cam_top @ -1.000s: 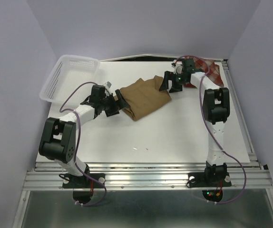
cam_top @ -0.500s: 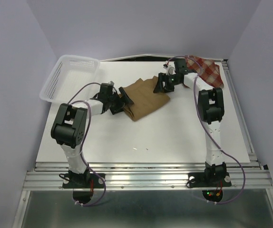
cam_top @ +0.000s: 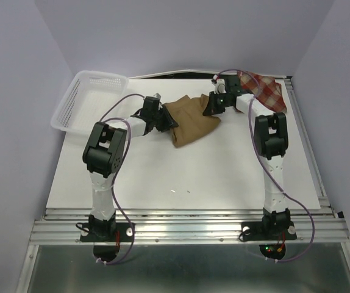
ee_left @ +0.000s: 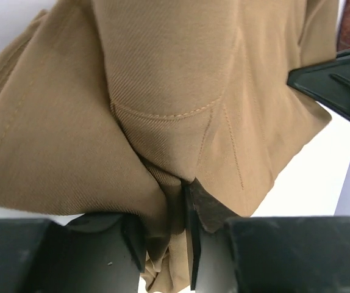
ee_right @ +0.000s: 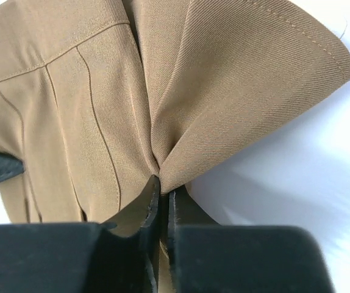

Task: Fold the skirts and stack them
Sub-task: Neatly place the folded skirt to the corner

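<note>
The white mesh basket (cam_top: 89,97) lies tilted at the far-left edge of the table (cam_top: 193,177), well apart from the left pincer (cam_top: 167,121) on its outer side.

The left pincer is clamped on the tan skirt (cam_top: 193,119). In the left wrist view a thick bunched fold of the brown cloth (ee_left: 163,91) is squeezed between its two dark fingers (ee_left: 129,238), with more cloth hanging below the grip point (ee_left: 184,201). This pincer has the skirt's left edge, so the rest of the garment spreads away ahead of its fingertips.

The tan skirt lies rumpled on the table between the two pincers and touches both.

The right pincer (cam_top: 210,110) is closed on the skirt's far-right edge. In the right wrist view its jaws (ee_right: 161,195) stand almost together, with a thin pleat of tan cloth (ee_right: 89,91) nipped between them. A hemmed corner fans out to one side over the bare white surface (ee_right: 297,183).

The plaid skirt (cam_top: 263,90), red and cream, lies crumpled at the far-right corner of the table. It is behind the right pincer, next to its wrist, and neither pincer holds it.
</note>
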Tool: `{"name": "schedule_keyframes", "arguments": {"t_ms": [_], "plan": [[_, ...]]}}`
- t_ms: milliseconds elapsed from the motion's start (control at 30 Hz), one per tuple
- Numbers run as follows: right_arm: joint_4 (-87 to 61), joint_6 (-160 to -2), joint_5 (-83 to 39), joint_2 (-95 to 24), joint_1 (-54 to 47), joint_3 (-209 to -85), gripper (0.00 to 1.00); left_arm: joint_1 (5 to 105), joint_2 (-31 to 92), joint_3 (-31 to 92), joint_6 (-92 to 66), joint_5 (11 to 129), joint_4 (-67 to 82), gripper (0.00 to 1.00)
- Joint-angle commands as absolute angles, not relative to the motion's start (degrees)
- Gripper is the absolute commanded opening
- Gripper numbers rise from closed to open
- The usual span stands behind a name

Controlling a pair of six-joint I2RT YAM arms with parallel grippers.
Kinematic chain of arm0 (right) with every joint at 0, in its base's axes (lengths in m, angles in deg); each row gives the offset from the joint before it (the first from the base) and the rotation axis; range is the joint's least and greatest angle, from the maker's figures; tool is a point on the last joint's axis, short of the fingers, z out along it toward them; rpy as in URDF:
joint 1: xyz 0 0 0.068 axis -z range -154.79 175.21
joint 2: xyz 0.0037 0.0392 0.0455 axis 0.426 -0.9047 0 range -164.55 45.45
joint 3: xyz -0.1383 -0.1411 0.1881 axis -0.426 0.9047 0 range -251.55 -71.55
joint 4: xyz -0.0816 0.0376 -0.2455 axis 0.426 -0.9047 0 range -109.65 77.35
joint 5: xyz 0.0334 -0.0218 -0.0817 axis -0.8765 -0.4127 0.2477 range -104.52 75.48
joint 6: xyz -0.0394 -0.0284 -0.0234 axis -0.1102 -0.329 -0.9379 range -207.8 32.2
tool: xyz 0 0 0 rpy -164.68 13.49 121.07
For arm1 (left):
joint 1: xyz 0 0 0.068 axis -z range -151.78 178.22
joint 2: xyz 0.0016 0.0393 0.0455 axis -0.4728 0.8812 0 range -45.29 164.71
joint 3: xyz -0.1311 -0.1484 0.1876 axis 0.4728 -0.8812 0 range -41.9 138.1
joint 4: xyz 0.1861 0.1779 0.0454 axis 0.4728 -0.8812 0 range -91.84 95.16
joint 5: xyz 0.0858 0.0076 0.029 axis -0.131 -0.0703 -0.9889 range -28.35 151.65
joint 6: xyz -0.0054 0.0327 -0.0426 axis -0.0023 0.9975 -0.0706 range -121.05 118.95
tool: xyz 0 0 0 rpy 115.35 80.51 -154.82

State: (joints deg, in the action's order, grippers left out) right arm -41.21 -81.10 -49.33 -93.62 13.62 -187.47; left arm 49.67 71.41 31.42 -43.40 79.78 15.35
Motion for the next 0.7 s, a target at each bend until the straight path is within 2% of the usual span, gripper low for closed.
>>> {"name": "schedule_keyframes", "arguments": {"t_ms": [0,67,133,167,200,233,267,333,533,667], "plan": [[-36.4,-83.9,-42.8,-88.7,12.9,-186.0,0.01,52.6,73.1,38.3,-42.7,80.7,17.5,0.36],[-36.5,-85.0,-37.9,-87.7,13.5,-185.1,0.01,53.3,74.4,39.3,-43.1,80.5,17.5,0.41],[-36.7,-86.2,-36.9,-87.2,14.7,-184.1,0.01,53.6,75.4,40.3,-43.9,80.5,17.9,0.55],[-37.2,-86.4,-36.8,-87.1,15.4,-184.0,0.04,53.7,75.6,40.5,-44.2,80.5,18.0,0.58],[-37.8,-86.3,-37.3,-87.3,15.5,-184.4,0.15,53.7,75.7,40.5,-44.5,80.5,18.0,0.6],[-39.9,-85.8,-41.1,-87.5,16.3,-185.9,0.63,53.7,75.7,39.9,-44.9,80.6,18.2,0.6],[-41.2,-85.0,-43.2,-88.1,17.1,-186.9,0.75,53.7,75.6,39.6,-44.9,80.6,18.2,0.61],[-43.1,-82.6,-48.4,-89.9,17.6,-188.1,0.88,53.5,75.0,38.1,-44.8,80.3,18.3,0.61],[-43.2,-77.6,-57.4,-95.2,19.0,-191.5,1.0,52.0,73.5,35.5,-42.6,79.1,16.4,0.57],[-42.1,-76.2,-54.5,-97.5,19.0,-192.4,1.0,49.8,73.4,34.7,-40.0,78.4,14.4,0.52]]}}
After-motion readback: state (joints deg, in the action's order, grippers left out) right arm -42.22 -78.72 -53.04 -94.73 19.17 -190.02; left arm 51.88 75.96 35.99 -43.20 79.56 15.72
